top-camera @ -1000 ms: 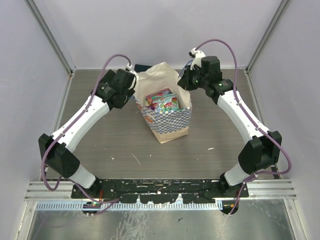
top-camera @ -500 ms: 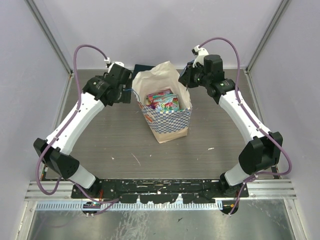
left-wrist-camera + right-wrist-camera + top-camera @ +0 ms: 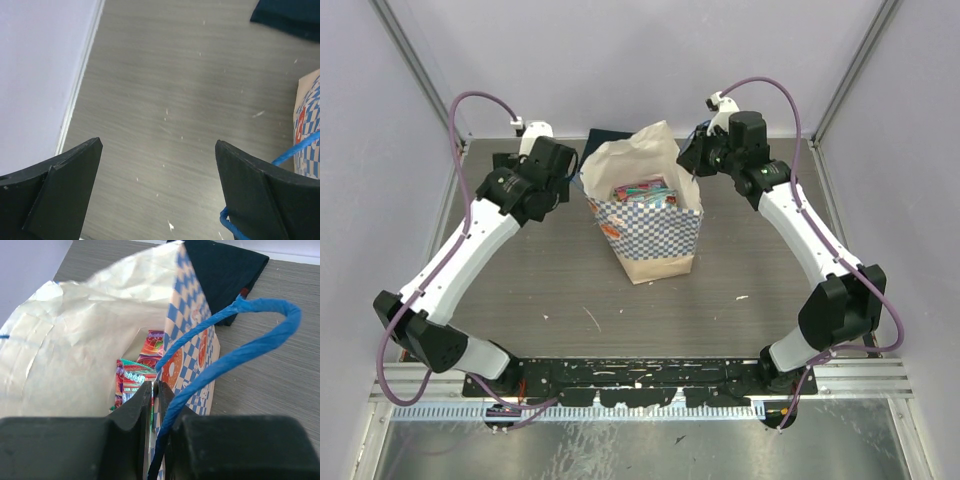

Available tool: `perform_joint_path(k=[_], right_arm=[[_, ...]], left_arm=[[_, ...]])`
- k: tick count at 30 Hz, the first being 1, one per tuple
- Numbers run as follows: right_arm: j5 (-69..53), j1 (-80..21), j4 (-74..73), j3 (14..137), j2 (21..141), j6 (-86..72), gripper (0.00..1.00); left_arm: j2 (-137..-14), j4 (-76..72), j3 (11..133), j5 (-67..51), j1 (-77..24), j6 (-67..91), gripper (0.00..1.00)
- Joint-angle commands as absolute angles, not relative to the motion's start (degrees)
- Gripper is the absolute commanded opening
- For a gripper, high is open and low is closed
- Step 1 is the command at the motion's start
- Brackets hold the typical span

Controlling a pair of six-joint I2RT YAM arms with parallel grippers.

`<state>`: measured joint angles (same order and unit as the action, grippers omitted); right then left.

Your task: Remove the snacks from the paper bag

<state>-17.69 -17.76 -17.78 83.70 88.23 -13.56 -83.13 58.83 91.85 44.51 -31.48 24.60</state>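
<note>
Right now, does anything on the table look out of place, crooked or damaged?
The paper bag looks odd: its tall back wall is crumpled, and the right jaws are shut on its rim. Its blue cord handle runs close by the open left jaws; whether it is snagged I cannot tell. The snacks sit inside.

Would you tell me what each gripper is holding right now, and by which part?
The right gripper is shut on the paper bag, pinching its top rim beside the blue cord handle. The left gripper is open and holds nothing.

Overhead and wrist-close; shared paper bag (image 3: 655, 235)
</note>
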Motion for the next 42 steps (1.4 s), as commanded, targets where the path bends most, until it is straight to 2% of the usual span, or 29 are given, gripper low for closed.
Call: perform_joint_path(k=[1,6,16,20,27,34,36,40,42], right_arm=[[-19.16,-17.49,-14.41,84.08,84.92,-14.15,0.17],[-19.14,-17.44,-14.41,83.87,84.72,-13.91,0.18],[-20.3,-17.49,-13.89,83.32,85.08,-13.92,0.18],[-19.77,-17.4,-14.06,83.27,84.7,-13.35,0.18],[-20.37,-17.23,-13.98,83.24,85.32,-13.61,0.18],[-20.26,-17.15,-13.89,83.13,85.01,-13.45,0.18],[-20.59,-17.14,-13.89,83.08,85.14,-13.61,0.18],[-21.33,-17.2,-13.76,82.96,85.18,-13.88,0.18],[-21.44,-17.2,-13.85,82.9,84.94,-13.77,0.18]], left_arm=[[-81.5,46.15,97.26,53.06,-31.29,16.03,0.98],[-80.25,37.29,95.52,47.52,-31.95,12.46,0.98],[-73.44,-2.75,74.68,43.13,-34.8,-0.73,0.98],[-74.16,1.56,76.45,39.57,-34.8,0.0,0.98],[-69.37,5.87,74.38,27.25,-34.65,4.21,0.98],[-67.42,14.54,73.03,14.23,-33.94,1.09,0.98],[-66.32,12.9,71.44,11.02,-33.21,1.73,0.98],[-65.42,2.86,67.71,15.59,-32.55,4.14,0.98],[-66.46,2.63,68.77,15.0,-32.0,4.14,0.98]])
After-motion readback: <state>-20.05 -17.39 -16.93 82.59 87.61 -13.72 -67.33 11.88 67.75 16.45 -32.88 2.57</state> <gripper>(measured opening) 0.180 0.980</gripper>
